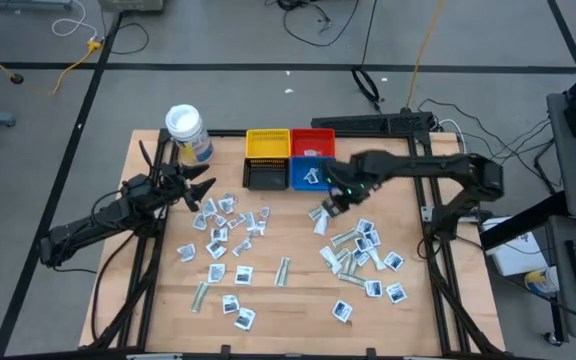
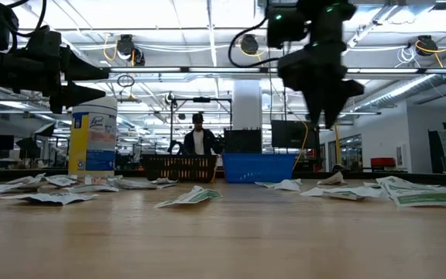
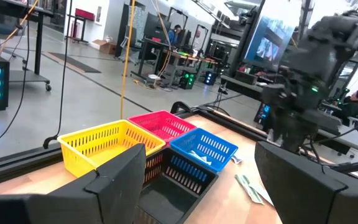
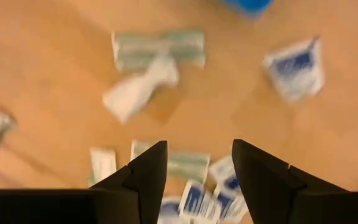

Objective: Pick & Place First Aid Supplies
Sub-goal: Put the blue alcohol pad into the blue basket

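Scattered first aid supplies (image 1: 353,250) lying flat, strips pointing varied ways

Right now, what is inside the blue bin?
The blue bin holds at least one white packet, seen from above and in the left wrist view. The right arm overhangs its right edge, hiding anything there.

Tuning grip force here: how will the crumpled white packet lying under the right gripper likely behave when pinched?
The crumpled packet looks thin and creased, so it is probably floppy and very light. It lies nearly flat on the wooden table, so the open right gripper may slide it rather than catch it. Nearby packets overlap, so neighbours might lift along.
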